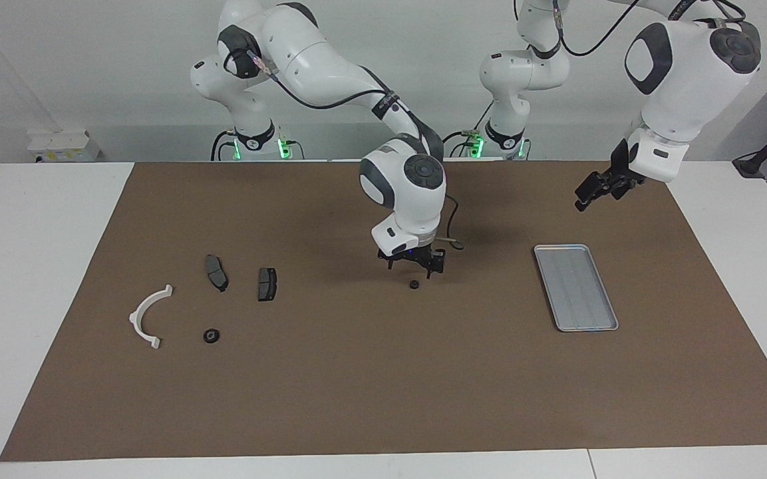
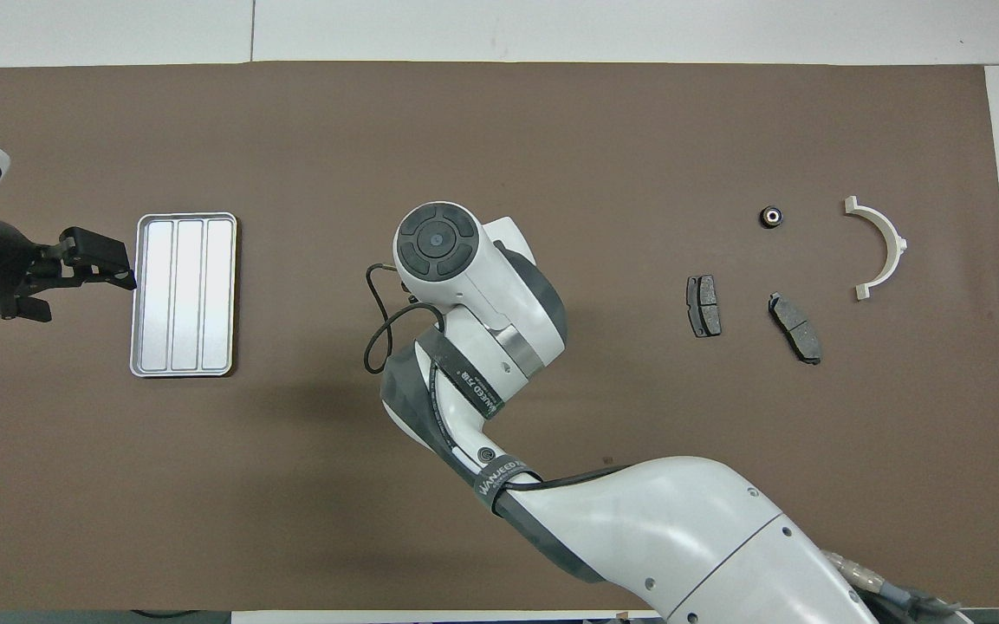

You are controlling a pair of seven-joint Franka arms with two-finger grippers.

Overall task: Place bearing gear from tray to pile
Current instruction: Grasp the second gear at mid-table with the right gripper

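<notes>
The silver tray [image 1: 576, 286] lies toward the left arm's end of the mat, with nothing on it; it also shows in the overhead view [image 2: 184, 295]. A small black bearing gear [image 1: 414, 284] lies on the mat at mid table. My right gripper [image 1: 412, 267] hangs open just above it, fingers either side. In the overhead view the right hand hides that gear. The pile lies toward the right arm's end: a white bracket [image 1: 149, 316], two brake pads [image 1: 216, 272] [image 1: 266, 283] and another bearing gear [image 1: 211, 335]. My left gripper [image 1: 583, 201] waits raised beside the tray.
A brown mat [image 1: 356, 399] covers the table, with white table edge around it. The right arm [image 2: 638, 520] stretches low over the mat from the robots' end to mid table. A thin cable loop [image 2: 378, 321] hangs by the right wrist.
</notes>
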